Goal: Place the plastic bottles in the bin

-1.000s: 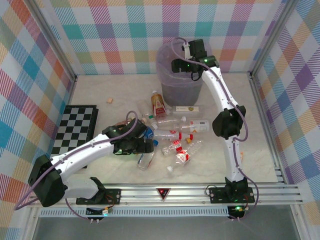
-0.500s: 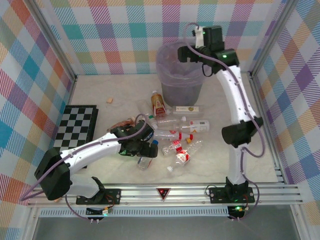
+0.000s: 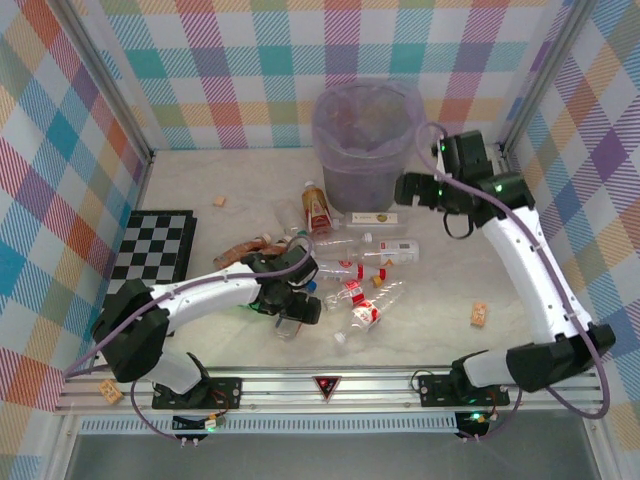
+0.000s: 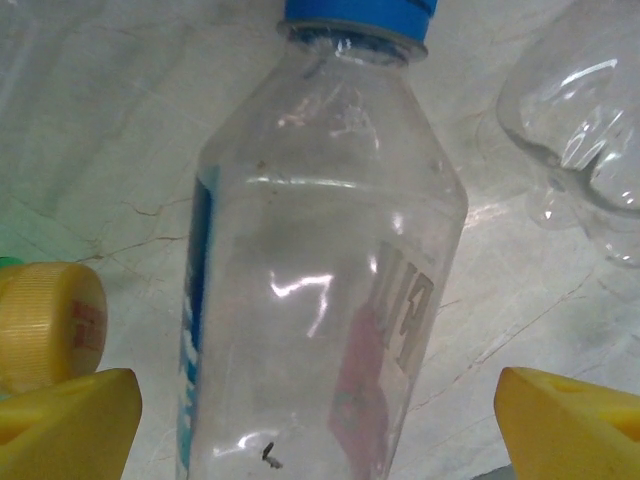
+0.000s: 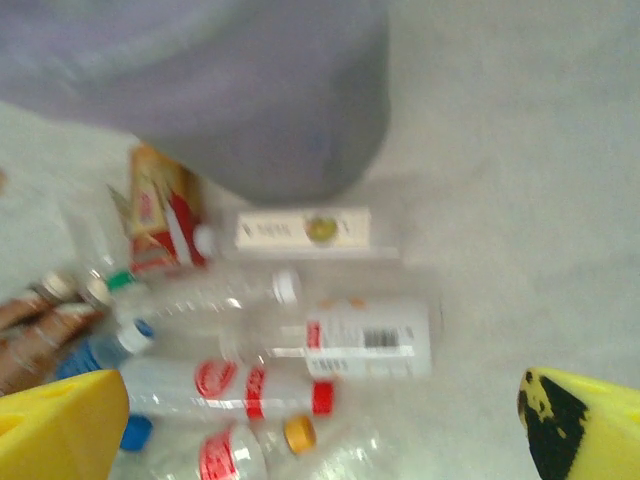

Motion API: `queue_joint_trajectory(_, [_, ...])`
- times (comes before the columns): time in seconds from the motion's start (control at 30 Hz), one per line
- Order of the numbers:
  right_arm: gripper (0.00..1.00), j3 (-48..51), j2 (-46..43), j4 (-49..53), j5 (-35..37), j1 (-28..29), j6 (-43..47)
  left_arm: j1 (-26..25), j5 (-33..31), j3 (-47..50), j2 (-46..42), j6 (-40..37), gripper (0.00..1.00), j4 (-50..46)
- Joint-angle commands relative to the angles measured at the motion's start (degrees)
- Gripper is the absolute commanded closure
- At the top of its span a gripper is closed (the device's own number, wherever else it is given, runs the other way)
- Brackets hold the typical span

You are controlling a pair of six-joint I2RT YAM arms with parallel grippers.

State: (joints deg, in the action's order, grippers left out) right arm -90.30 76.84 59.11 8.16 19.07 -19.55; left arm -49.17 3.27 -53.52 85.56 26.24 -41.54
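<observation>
A clear bottle with a blue cap (image 4: 320,250) lies on the table between the wide-apart yellow fingers (image 4: 65,415) of my open left gripper (image 4: 320,425); neither finger touches it. From above, the left gripper (image 3: 297,304) hovers over that bottle (image 3: 289,326) at the near left of the bottle pile (image 3: 350,262). The bin (image 3: 333,160) stands at the back. My right gripper (image 3: 407,190) hangs open and empty to the bin's right. Its wrist view is blurred: the bin (image 5: 230,100) fills the top, with red-labelled and white-labelled bottles (image 5: 370,340) below and the gripper (image 5: 320,430) empty.
A checkerboard (image 3: 150,255) lies at the left. Small tan cork blocks sit at the back left (image 3: 218,200), right (image 3: 479,315) and near-left corner (image 3: 110,392). A yellow bottle cap (image 4: 50,325) is beside my left finger, and another clear bottle (image 4: 580,150) lies at the right.
The right arm has swung from above the bin to its right. The left gripper has slid right and nearer, over the blue-capped bottle.
</observation>
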Motion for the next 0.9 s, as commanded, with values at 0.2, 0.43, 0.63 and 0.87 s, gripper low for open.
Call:
queue_joint_trajectory(0.2, [0.00,22.10,-11.54,-2.51,-3.95,-0.70,-11.20,-1.90,1.49,0.54,5.00,-1.40,0.21,1.28])
queue_joint_trajectory(0.43, [0.00,23.35,-11.32,-5.60,-8.34,-0.84,-10.78,-1.99,-1.38,-1.66,5.54,-1.29,0.39,-0.76])
queue_joint_trajectory(0.63, [0.00,23.50,-11.88,-11.39,-19.09,-0.79,-9.25,-2.02,-3.26,-5.90,3.17,-1.92,0.45,-4.00])
queue_joint_trajectory(0.87, [0.00,24.97,-11.58,-24.37,-40.09,-0.29,-10.91,-1.69,-6.38,-14.76,-2.02,-5.85,0.46,-7.80])
